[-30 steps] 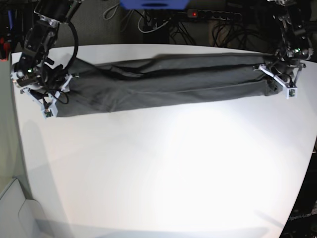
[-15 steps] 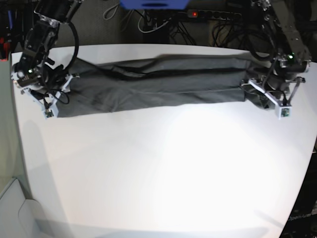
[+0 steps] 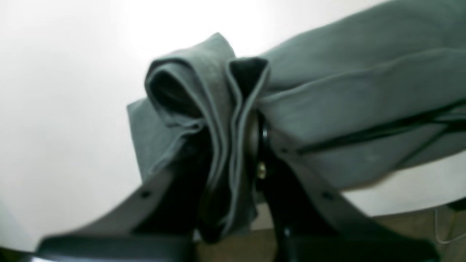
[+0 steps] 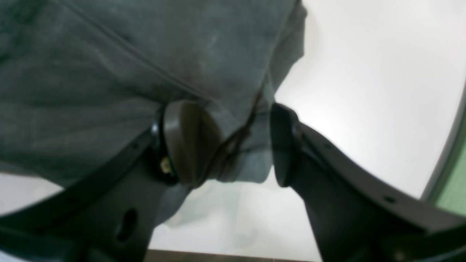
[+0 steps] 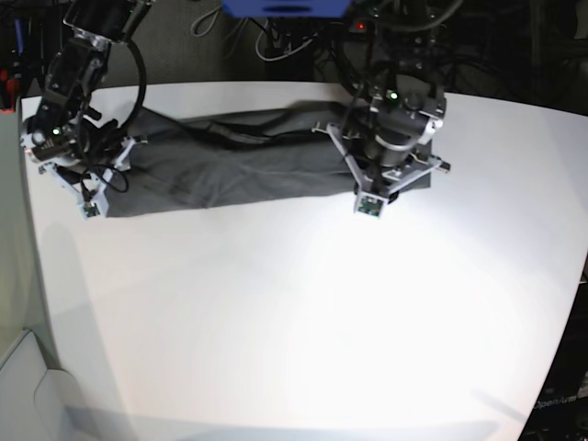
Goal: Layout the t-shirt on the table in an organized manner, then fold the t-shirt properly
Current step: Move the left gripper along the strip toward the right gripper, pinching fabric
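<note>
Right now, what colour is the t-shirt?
Plain dark charcoal grey t-shirt; clearest in the base view.

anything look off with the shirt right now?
Nothing damaged. The t-shirt lies as a long band along the far side of the table, creased rather than flat. The left gripper is shut on a bunched end of several layers; the right gripper stands open around the other end.

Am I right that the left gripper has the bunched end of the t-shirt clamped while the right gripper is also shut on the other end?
Not quite: the right gripper stands open around the t-shirt, as the right wrist view shows. The left gripper does clamp the bunched end.
</note>
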Available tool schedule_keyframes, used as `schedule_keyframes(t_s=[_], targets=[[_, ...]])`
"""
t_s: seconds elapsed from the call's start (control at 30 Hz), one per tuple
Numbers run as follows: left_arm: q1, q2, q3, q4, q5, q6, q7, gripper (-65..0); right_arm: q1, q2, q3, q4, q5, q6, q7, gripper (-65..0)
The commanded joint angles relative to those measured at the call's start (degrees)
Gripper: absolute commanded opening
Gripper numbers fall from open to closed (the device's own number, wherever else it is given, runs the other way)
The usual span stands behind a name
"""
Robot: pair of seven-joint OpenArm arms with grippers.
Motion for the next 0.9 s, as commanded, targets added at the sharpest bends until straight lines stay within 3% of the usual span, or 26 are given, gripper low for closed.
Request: schedule_keyframes(t_s=[0.0,0.1,0.2,0.4,0.63,0.87], targets=[[-0.66,0.29,1.18,0.22,0.11,0.35,-0.64,-64.9,0.41,0.38,0.12,0.81,0.39,-0.07,0.84,-32.5],[-0.92,0.29,3.73,-1.80,0.11,1.31,-0.73,-64.9,0.41,0.38,0.12,0.81,0.39,-0.07,0.75,-32.5],[-1.10,0.29,6.64,-3.38,-0.33,7.38,-1.26,-64.9,0.41,0.38,0.12,0.81,0.39,-0.07,0.84,-32.5],[-2.42,0.29,11.12,-3.82,-0.42,14.15,-4.42,-64.9,0.24,0.29,0.12,0.81,0.39,-0.07,0.75,-32.5],[-4.97,0.29,16.66,-5.84,-0.42,14.76,-2.14,-64.9,0.50,0.20,0.12,0.73,0.39,-0.07,0.75,-32.5],[-4.97,0.29,17.01,-10.59,-0.42,16.17,-2.23,-64.9,0.68,0.20,0.12,0.73,0.39,-0.07,0.75,-32.5]])
